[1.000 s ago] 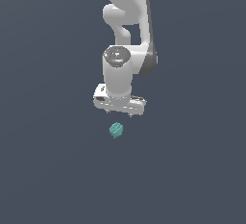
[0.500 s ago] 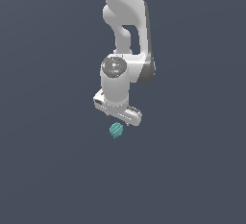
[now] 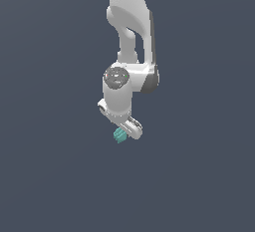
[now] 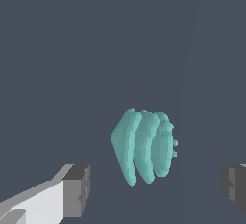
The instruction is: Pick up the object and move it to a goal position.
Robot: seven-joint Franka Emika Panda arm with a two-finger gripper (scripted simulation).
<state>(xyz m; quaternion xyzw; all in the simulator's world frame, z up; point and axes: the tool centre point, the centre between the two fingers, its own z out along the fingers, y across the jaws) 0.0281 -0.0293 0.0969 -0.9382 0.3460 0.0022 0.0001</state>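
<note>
The white Panda arm point(image 3: 130, 32) reached down over the teal object point(image 3: 119, 136), its gripper point(image 3: 123, 128) just above it with the pads spread apart. A good grasp probably meant descending until both pads point(image 4: 77, 191) flanked the ridged object point(image 4: 144, 146), then closing. Only the wrist view showed that clear gap; the exterior view hid it.
</note>
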